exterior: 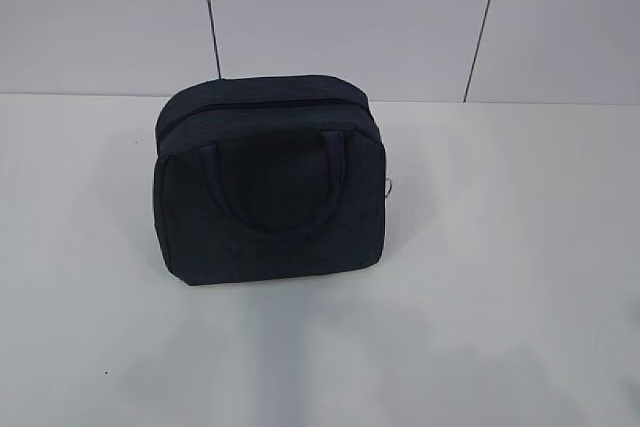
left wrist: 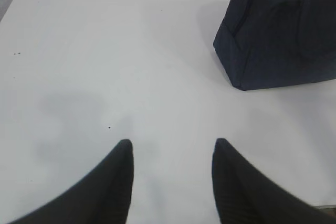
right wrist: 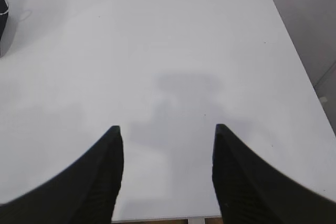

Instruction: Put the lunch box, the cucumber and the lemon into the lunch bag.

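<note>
The lunch bag stands upright on the white worktop, in the middle between the left and right edges and closer to the far edge, near the wall. It is dark navy and boxy with a rounded top. Its long axis runs from left to right across the worktop, and one broad side faces the exterior camera. The zipper runs along the rounded top in the same left-to-right direction, and it looks closed. A loop handle hangs down flat on the front side. At the right end of the bag a small metal ring shows, just beside the fabric.

The lunch box, the cucumber and the lemon do not show in any view.

The left gripper hovers over the bare worktop near the front edge, on the left part. Its two dark fingers stand apart, about half open, and there is nothing between them. The bag lies ahead of this gripper and to its right, well apart from the fingertips; in the left wrist view only the bag's left end and a part of the front side show, at the top right corner.

The right gripper hovers over the right part of the worktop, near the front edge. Its fingers also stand apart, fairly wide, and hold nothing. In the right wrist view only a small dark piece of the bag shows at the left edge, with the ring beside it, well apart from this gripper.
</note>
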Motion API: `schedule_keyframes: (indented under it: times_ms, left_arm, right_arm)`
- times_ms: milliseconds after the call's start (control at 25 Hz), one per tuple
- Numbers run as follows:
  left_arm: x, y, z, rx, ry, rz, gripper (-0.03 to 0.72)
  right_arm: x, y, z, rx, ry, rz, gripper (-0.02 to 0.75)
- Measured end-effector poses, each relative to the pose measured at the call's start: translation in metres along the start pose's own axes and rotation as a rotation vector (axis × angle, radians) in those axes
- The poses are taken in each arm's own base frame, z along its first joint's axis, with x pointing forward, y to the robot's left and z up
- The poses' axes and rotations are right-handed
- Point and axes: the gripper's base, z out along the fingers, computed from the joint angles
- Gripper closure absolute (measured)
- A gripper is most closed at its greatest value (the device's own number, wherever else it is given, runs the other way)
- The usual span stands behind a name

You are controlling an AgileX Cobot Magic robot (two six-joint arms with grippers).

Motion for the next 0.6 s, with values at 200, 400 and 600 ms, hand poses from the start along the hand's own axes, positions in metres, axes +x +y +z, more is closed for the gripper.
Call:
schedule_keyframes:
  times_ms: [200, 400, 600]
  left_arm:
    - [-0.0001, -0.0003, 0.0002, -0.039, -0.004, -0.021, 0.349]
    - [-0.0001, -0.0005, 0.0003, -0.052, -0.005, -0.028, 0.349]
    - [-0.0001, -0.0005, 0.0003, -0.052, -0.005, -0.028, 0.349]
  right_arm:
    - [0.0000, -0.0002, 0.0000, 0.002, 0.000, -0.001, 0.303]
    - [0.0000, -0.0002, 0.0000, 0.002, 0.000, -0.001, 0.303]
    - [0.0000, -0.0003, 0.0001, -0.007, -0.001, -0.006, 0.303]
